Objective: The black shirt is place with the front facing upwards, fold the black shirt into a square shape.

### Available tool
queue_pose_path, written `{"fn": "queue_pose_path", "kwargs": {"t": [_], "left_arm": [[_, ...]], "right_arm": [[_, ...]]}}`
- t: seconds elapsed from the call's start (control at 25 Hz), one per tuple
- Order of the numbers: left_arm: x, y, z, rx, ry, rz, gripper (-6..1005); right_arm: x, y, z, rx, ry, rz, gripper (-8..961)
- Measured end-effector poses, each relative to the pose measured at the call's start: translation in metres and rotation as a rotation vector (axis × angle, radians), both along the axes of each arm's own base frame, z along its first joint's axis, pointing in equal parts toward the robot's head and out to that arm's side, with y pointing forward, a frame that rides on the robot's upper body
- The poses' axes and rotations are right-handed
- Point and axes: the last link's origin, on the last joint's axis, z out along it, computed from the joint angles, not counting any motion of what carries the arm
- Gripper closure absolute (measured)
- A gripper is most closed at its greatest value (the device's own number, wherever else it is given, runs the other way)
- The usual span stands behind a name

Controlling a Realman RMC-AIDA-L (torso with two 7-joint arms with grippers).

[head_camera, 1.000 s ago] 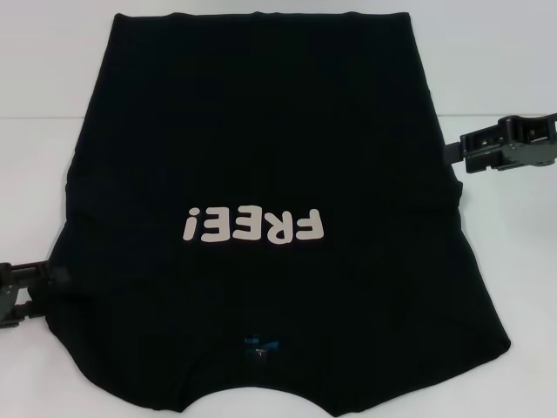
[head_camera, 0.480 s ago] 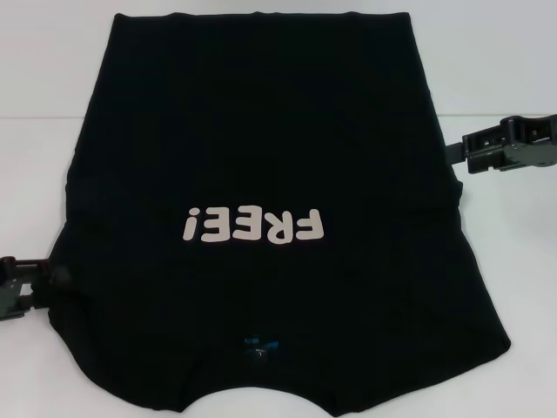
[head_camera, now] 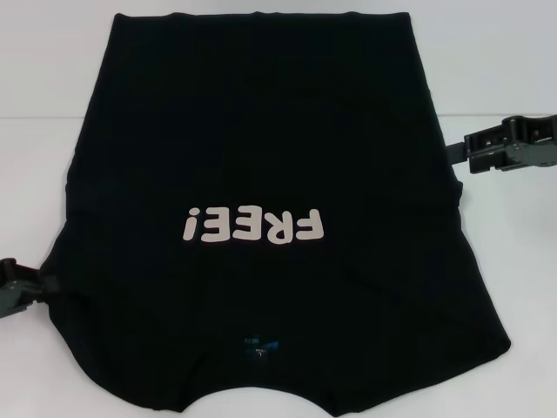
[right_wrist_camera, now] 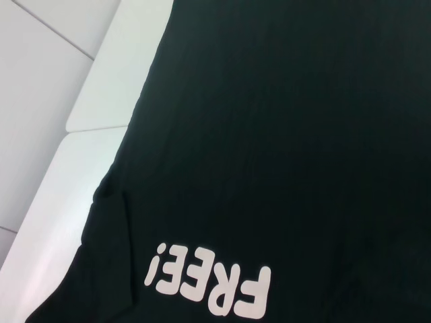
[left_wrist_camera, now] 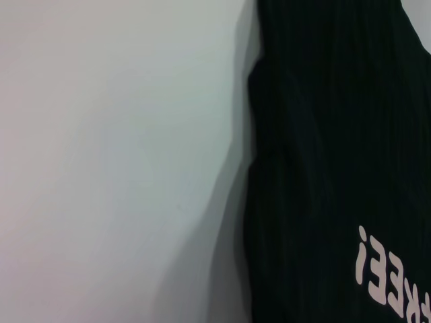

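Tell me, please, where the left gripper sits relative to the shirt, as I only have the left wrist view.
Observer: In the head view, the left gripper is at the left edge of the black shirt, towards the collar end.
Operator: And the right arm?
Observer: The right gripper is beside the shirt's right edge, farther from the robot, over the white table.
Operator: Which way does the collar point?
Observer: Toward the robot; the blue neck label shows there.

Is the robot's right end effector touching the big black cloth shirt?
Apart. In the head view, the right end effector hangs beside the black cloth shirt, with its finger tips at the shirt's edge but well above the table.
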Motion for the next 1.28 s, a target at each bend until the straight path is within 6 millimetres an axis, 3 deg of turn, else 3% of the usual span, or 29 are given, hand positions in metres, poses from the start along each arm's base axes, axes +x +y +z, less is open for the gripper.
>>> {"fn": "queue_pose_path", "kwargs": {"t": [0.08,0.2,0.44,0.76,0.96,1.28], "left_arm": [[0.001,0.000,0.000,-0.004,0.006,-0.015,674],[0.005,0.000,0.000,-0.008,0.006,-0.081,897],[0.018,0.002,0.002,0.013,-0.008,-0.216,967],[0.021,0.012,0.003,0.031,0.008,-0.231,967],[0.022,0.015,0.003,0.037,0.012,-0.232,967],[0.022,0.017,0.003,0.047,0.016,-0.226,967]], "right_arm": [[0.002,-0.001,0.001,0.002,-0.001,-0.005,369],[0.008,-0.004,0.001,0.000,-0.001,-0.021,369],[0.025,-0.028,0.011,-0.102,-0.015,-0.038,369],[0.058,-0.058,0.032,-0.187,-0.147,-0.164,368],[0.064,-0.065,0.022,-0.229,-0.183,-0.126,368],[0.066,-0.067,-0.011,-0.241,-0.203,-0.037,369]]}}
